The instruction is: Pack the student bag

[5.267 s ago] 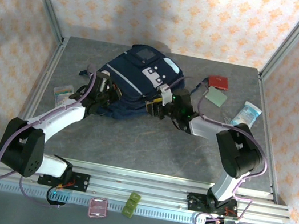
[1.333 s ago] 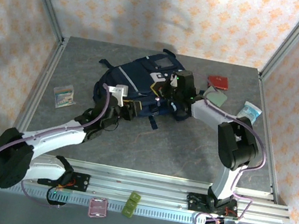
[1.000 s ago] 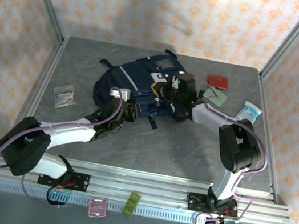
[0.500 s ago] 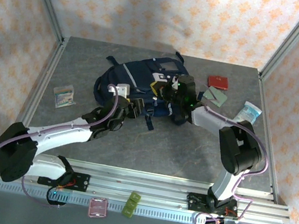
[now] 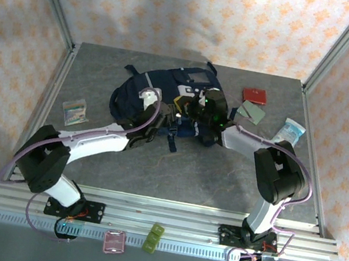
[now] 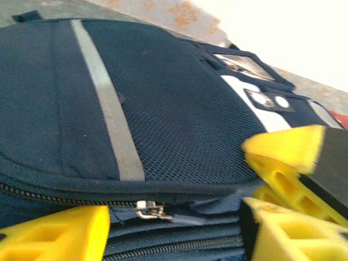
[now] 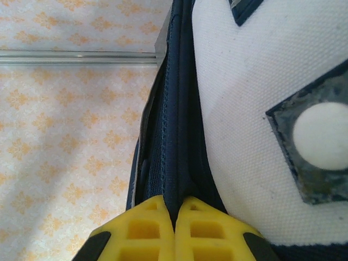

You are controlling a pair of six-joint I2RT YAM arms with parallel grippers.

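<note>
The student bag point(image 5: 131, 94), navy with a white stripe and grey-white patches, lies at the back middle of the table. My left gripper point(image 5: 167, 116) is at its near side. In the left wrist view the bag point(image 6: 179, 125) is very close, and the left gripper point(image 6: 174, 231) stands open around a metal zipper pull point(image 6: 148, 209) without touching it. My right gripper point(image 5: 192, 111) is on the bag's right part. In the right wrist view the right gripper point(image 7: 176, 212) is shut on a fold of the bag's navy fabric point(image 7: 175, 136), beside a white patch point(image 7: 244, 136).
A red flat item point(image 5: 256, 95), a grey-green card point(image 5: 253, 112) and a pale blue packet point(image 5: 291, 132) lie right of the bag. A small case with coloured contents point(image 5: 73, 112) sits at the left. A pink box point(image 5: 114, 241) and a green one point(image 5: 154, 238) rest by the front rail.
The left arm has reached further toward the bag and its jaws now straddle the zipper pull. The right gripper has kept its grip, and the bag lies in about the same place.
</note>
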